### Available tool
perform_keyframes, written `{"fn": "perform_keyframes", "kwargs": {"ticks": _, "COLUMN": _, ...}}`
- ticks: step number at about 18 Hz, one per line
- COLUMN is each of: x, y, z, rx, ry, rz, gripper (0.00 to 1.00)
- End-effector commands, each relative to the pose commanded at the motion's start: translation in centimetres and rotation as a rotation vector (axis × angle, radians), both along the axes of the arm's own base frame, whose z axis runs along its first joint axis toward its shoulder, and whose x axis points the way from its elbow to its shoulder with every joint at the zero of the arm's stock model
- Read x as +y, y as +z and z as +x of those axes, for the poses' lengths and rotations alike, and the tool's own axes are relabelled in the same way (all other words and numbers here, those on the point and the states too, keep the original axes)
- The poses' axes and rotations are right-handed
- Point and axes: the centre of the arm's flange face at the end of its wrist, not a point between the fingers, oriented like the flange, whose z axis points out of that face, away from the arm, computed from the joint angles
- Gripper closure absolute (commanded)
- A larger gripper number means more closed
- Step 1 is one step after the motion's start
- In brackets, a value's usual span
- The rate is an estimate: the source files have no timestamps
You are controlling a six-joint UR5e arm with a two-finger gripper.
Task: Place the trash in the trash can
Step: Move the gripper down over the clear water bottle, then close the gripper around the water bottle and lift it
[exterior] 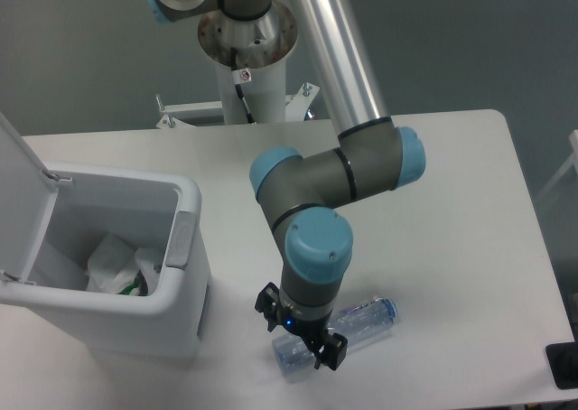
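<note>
Gripper (301, 334) lowering over bottle (348, 327); jaws spread, above its left part, grip not closed. Bottle lies flat near front edge, cap to right. Bin (113, 274) at left, lid up; wrapper (116, 264) inside.

Clear bottle (361, 324), blue cap; white trash can (172, 306), grey latch; white wrapper (113, 261), green edge; black claw (301, 333).
</note>
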Motion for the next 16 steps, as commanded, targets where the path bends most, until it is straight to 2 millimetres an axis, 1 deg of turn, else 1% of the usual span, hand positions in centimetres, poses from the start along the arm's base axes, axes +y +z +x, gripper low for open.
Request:
{"fn": "perform_keyframes", "kwargs": {"ticks": 2, "x": 0.0, "y": -0.4, "z": 0.0, "rx": -0.001, "ry": -0.014, "rz": -0.003, "gripper": 0.0}}
{"fn": "perform_keyframes", "kwargs": {"ticks": 4, "x": 0.4, "y": -1.6, "z": -0.1, "rx": 0.004, "ry": -0.022, "rz": -0.005, "gripper": 0.0}}
{"fn": "perform_keyframes", "kwargs": {"ticks": 6, "x": 1.0, "y": -2.6, "z": 0.4, "rx": 0.013, "ry": -0.035, "rz": -0.01, "gripper": 0.0}}
{"fn": "perform_keyframes", "kwargs": {"ticks": 8, "x": 1.1, "y": -3.7, "z": 0.5, "rx": 0.003, "ry": -0.035, "rz": -0.02, "gripper": 0.0}}
{"fn": "perform_keyframes", "kwargs": {"ticks": 9, "x": 1.4, "y": -4.1, "z": 0.8, "rx": 0.002, "ry": -0.041, "rz": -0.022, "gripper": 0.0}}
{"fn": "perform_keyframes", "kwargs": {"ticks": 12, "x": 1.6, "y": -4.7, "z": 0.8, "rx": -0.001, "ry": -0.043, "rz": -0.025, "gripper": 0.0}}
{"fn": "perform_keyframes", "kwargs": {"ticks": 14, "x": 1.8, "y": -4.9, "z": 1.0, "rx": -0.001, "ry": -0.044, "rz": -0.027, "gripper": 0.1}}
{"fn": "perform_keyframes", "kwargs": {"ticks": 16, "x": 1.8, "y": -4.7, "z": 1.0, "rx": 0.0, "ry": -0.046, "rz": -0.026, "gripper": 0.35}}
